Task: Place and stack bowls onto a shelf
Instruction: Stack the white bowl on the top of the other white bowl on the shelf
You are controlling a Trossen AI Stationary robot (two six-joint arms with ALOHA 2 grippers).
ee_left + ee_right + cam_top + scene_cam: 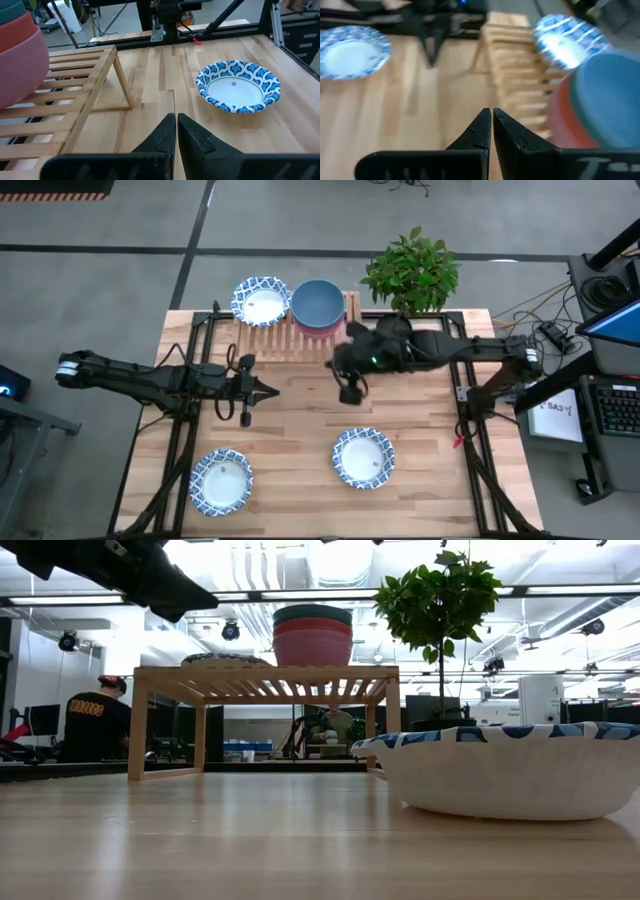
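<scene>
The light-wood shelf (290, 332) stands at the table's far edge. On its slats rest a blue-and-white patterned bowl (261, 300) and a stack of plain bowls (318, 307) with blue on top and red and pink below (312, 635). Two more patterned bowls sit on the tabletop, one near left (221, 480) and one near centre (363, 457). My left gripper (270, 391) hovers shut in front of the shelf, pointing right (176, 122). My right gripper (350, 392) is shut too (491, 117), hanging just near of the stack.
A potted plant (412, 272) stands at the far edge, right of the shelf. Black arm frames (190, 380) run along both table sides. Bare wood lies between the two grippers and the near bowls. A person (95, 720) sits in the room beyond.
</scene>
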